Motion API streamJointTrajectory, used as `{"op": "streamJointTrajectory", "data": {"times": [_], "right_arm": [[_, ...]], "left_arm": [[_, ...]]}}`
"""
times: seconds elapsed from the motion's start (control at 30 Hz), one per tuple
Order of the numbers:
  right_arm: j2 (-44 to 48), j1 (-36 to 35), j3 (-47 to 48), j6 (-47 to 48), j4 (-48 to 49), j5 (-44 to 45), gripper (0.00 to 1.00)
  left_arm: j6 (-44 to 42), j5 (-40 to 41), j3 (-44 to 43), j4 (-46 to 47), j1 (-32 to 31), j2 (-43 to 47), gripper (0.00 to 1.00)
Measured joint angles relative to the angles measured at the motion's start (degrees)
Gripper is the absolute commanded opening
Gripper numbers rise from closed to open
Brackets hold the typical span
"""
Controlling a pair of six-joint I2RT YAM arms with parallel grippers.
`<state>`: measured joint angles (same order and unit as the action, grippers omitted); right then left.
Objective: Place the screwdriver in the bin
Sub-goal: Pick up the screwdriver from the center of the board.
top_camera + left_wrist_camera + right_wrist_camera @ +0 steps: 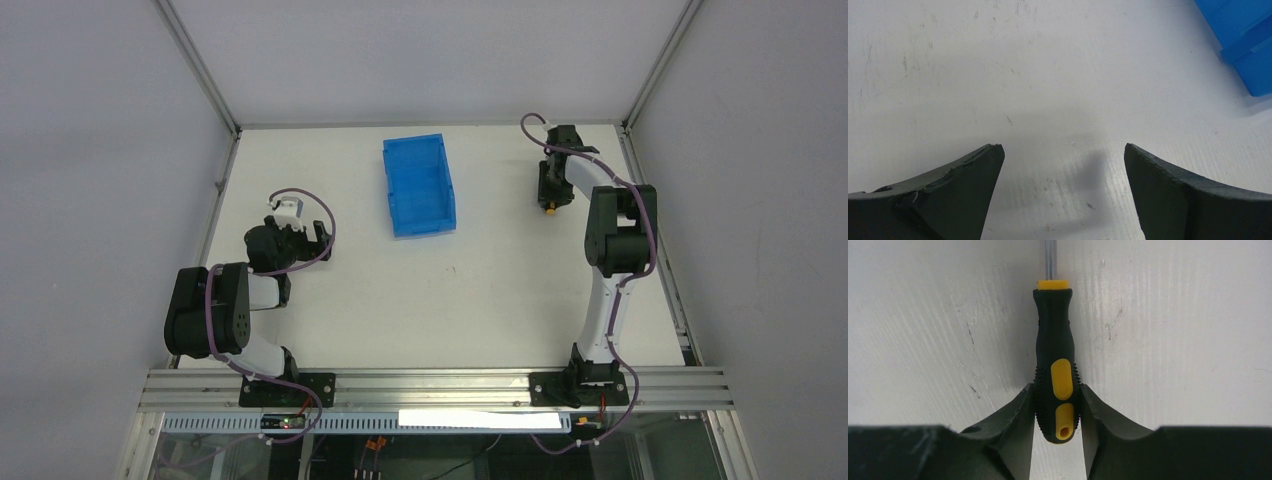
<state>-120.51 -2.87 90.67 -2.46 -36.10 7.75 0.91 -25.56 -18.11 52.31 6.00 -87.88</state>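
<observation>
Right wrist view: the screwdriver [1057,365] is clenched at its handle between the right jaws, shaft pointing away, seemingly low against the counter [1173,340] and well right of the bin [420,185]. The left jaws are released, spread wide above the counter near the bin's corner.

I read the screwdriver [1054,335] handle as black with yellow inserts and a yellow collar; its shaft is grey. The bin [419,185] is bright blue. The table [1048,75] is white, flecked with fine dark scuffs.
</observation>
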Motion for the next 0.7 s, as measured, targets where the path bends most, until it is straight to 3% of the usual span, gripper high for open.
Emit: {"op": "streamJointTrajectory", "data": {"times": [0.17, 0.4, 0.7], "right_arm": [[3.6, -0.3, -0.6, 0.0, -1.0, 1.4, 0.07], [17.2, -0.7, 0.0, 0.4, -3.6, 3.6, 0.02], [27.7, -1.2, 10.8, 0.4, -9.7, 4.1, 0.02]], "left_arm": [[0.0, 0.0, 0.0, 0.0, 0.0, 0.0, 0.99], [0.0, 0.0, 0.0, 0.0, 0.0, 0.0, 0.99], [0.0, 0.0, 0.0, 0.0, 0.0, 0.0, 0.99]]}}
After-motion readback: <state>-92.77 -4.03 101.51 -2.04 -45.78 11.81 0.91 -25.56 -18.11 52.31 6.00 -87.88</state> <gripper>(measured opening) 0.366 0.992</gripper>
